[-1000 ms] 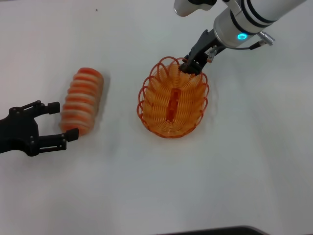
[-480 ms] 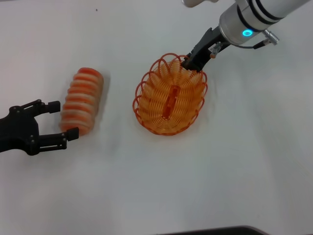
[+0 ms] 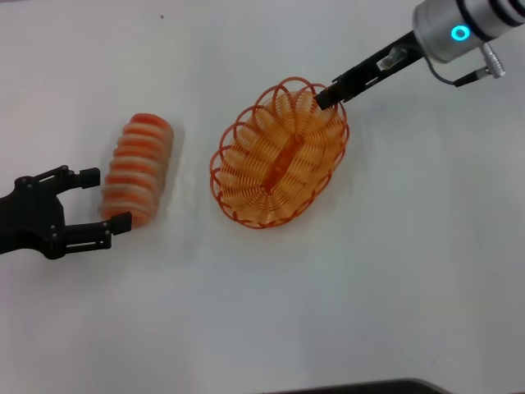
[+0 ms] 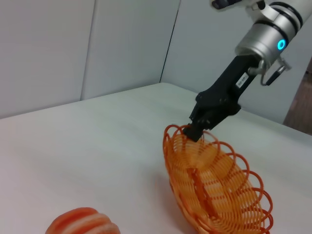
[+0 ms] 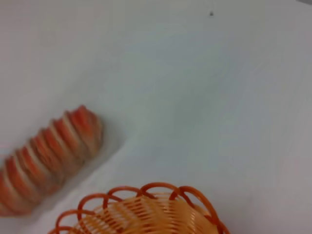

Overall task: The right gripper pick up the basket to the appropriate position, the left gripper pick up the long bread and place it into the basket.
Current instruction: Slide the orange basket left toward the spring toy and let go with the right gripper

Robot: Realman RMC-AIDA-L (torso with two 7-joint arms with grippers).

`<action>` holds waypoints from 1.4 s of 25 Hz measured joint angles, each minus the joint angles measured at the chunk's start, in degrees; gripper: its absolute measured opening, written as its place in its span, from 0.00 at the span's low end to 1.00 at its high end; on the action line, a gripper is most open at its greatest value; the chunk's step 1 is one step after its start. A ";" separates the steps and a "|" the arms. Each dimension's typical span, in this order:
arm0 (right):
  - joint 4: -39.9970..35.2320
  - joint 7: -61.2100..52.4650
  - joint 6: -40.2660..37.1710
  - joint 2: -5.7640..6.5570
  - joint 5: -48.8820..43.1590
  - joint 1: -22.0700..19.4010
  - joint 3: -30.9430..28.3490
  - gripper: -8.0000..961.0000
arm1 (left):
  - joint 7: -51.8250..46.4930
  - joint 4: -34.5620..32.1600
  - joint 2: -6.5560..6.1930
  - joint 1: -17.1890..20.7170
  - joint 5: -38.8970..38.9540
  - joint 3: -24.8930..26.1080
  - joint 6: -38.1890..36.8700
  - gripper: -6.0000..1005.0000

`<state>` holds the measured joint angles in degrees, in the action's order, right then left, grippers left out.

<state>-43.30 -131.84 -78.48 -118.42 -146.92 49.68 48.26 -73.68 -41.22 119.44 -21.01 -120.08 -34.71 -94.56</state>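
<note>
1. My right claw (image 3: 326, 97) is clamped on the far rim of the basket (image 3: 279, 164), fingers pinching one wire loop. The left wrist view shows it best: the black tips bite the scalloped edge from above. I grip the rim because it's the only thing on this open wirework a narrow claw can hold.

2. Outward from that claw, the basket hangs off the grip at a slant, its long axis running diagonally away from the fingers toward my left side. It looks tilted, rim end raised, though I can't tell whether the far end is touching the table (image 3: 394, 279).

3. My read: I'm mid-placement, swinging the basket so its open mouth faces the bread's side. It's not set down for good yet.

4. Well apart from the right claw, beyond the basket, lies the bread (image 3: 137, 168), flat on the table and untouched.

5. My left claw (image 3: 103, 199) sits right at the bread's near end, fingers spread wide and holding nothing, one tip just beside the loaf. It waits there so the grab is short once the basket settles.

6. Risk I'm watching: a single-loop pinch could let the basket twist.
</note>
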 joint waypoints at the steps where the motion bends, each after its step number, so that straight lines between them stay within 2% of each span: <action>1: 0.41 -0.67 -0.97 0.29 0.05 -0.02 -2.14 0.11 | 0.01 0.00 0.00 0.00 0.01 0.00 0.07 0.92; 7: 4.94 -2.59 -4.07 2.48 2.72 -0.75 -9.81 0.09 | 0.04 -0.22 0.04 0.00 0.13 0.41 0.39 0.92; 12: 6.25 -6.63 -3.87 2.90 5.86 -3.18 -10.24 0.08 | 0.03 -0.49 0.16 -0.05 0.25 0.51 0.50 0.92; 16: 6.13 -10.12 -2.47 2.11 6.91 -4.84 -10.74 0.08 | 0.04 -0.52 0.31 -0.48 0.23 0.53 1.40 0.92; 24: 6.31 -16.03 3.21 -0.83 9.12 -7.33 -11.00 0.08 | -0.06 -0.64 0.62 -0.71 0.00 0.20 3.23 0.92; 35: 8.87 -19.65 7.35 -1.11 10.04 -7.61 -10.25 0.09 | -0.20 -1.49 0.72 -0.70 -0.15 0.08 2.99 0.91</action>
<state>-34.43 -151.49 -71.13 -119.53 -136.88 42.07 38.01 -73.88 -42.72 120.17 -21.70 -120.23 -34.63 -91.56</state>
